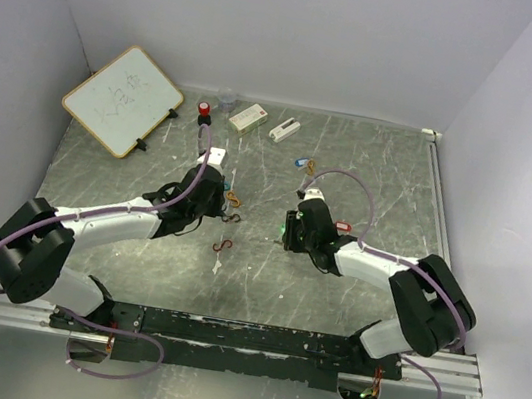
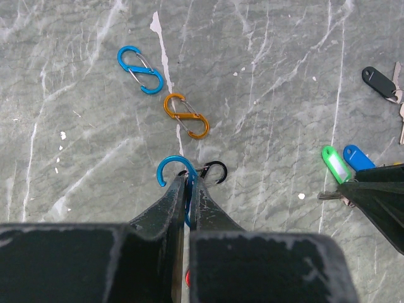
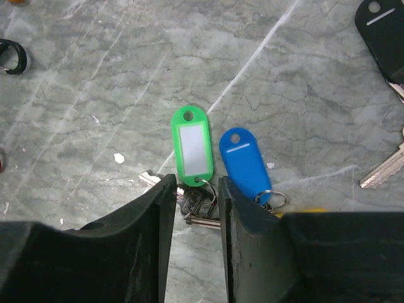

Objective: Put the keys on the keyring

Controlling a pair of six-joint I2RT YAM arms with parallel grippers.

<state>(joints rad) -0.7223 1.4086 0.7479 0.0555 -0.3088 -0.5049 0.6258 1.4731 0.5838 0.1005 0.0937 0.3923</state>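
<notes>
My left gripper (image 2: 188, 180) is shut on a blue S-shaped clip (image 2: 169, 169) and holds it well above the table; a black clip (image 2: 216, 170) lies right behind it. My right gripper (image 3: 197, 183) is open, its jaws astride the small metal key (image 3: 201, 201) that hangs on the green tag (image 3: 192, 146). A blue-tagged key (image 3: 245, 163) lies beside its right finger, and a black-tagged key (image 3: 382, 31) is farther right. From above, the left gripper (image 1: 216, 197) and the right gripper (image 1: 291, 230) face each other at mid-table.
An orange clip (image 2: 187, 116) and another blue clip (image 2: 140, 69) lie beyond the left gripper. A red clip (image 1: 223, 246) lies nearer the bases. A red tag (image 1: 344, 226) sits by the right arm. A whiteboard (image 1: 122, 99), a red-capped bottle (image 1: 203, 109) and white boxes (image 1: 248, 117) stand at the back.
</notes>
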